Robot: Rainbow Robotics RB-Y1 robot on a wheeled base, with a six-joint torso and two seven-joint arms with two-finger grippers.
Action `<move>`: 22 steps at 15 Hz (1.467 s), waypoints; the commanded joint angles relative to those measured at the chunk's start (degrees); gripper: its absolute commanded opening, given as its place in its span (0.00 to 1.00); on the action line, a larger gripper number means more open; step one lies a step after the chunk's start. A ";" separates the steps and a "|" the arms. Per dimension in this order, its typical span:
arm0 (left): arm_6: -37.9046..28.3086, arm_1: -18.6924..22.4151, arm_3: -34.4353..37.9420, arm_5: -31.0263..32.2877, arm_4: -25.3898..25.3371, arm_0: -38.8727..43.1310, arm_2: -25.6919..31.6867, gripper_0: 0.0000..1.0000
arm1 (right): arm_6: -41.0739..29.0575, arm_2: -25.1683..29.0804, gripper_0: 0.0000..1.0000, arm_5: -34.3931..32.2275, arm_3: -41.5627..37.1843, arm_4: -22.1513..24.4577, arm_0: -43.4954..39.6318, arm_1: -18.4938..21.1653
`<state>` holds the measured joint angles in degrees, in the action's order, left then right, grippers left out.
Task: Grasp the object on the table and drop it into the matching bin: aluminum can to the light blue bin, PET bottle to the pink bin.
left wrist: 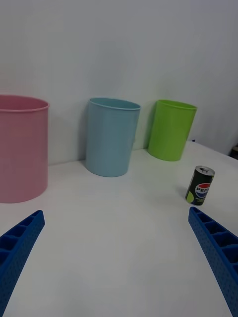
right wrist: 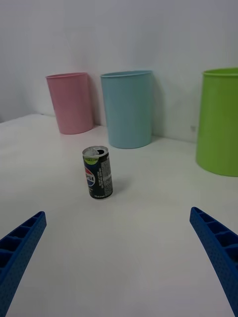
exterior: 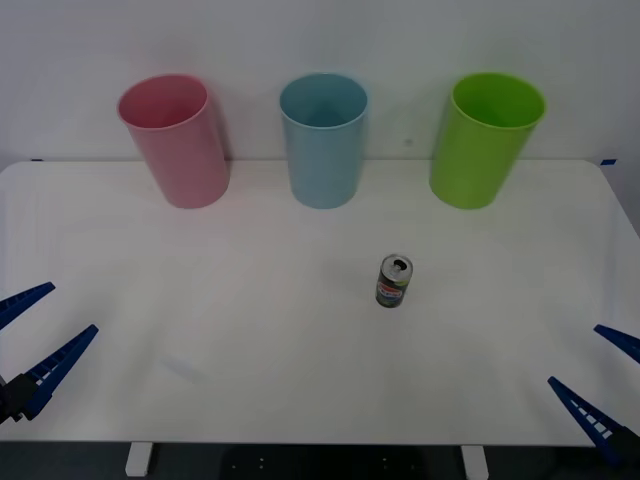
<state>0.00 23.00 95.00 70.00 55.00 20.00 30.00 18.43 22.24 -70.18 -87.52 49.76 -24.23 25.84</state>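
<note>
Both end effectors [exterior: 32, 345] [exterior: 605, 385] apparently raised, spread

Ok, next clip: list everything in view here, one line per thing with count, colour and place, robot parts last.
aluminum can: one, dark body with red-white label and silver opened top, upright on the table right of centre, in front of the bins and apart from them.
pink bin: one, pink, far left of the row at the table's back edge.
light blue bin: one, pale blue, middle of the row.
lime green bin: one, lime green, right end of the row.
table: one, white, carrying everything.
left pincer: one, blue ribbed fingers, open, over the near left edge.
right pincer: one, blue, open, over the near right edge.
</note>
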 commanded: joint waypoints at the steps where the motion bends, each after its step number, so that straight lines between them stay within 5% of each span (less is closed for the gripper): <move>1: 0.00 0.00 0.00 0.00 0.00 0.00 0.00 1.00 | 1.52 -3.17 1.00 2.42 1.12 -0.10 1.11 0.00; 13: 0.00 0.00 0.00 0.00 0.00 0.00 0.00 1.00 | 10.48 -13.45 1.00 7.25 13.51 -0.19 12.27 -1.67; 22: 0.00 0.00 0.00 0.00 0.00 0.00 0.00 1.00 | 12.68 -21.62 1.00 19.56 13.60 0.25 16.93 -4.66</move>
<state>0.00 23.00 95.00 70.00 55.00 20.00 30.00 30.90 1.01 -51.60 -73.91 49.76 -7.64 21.52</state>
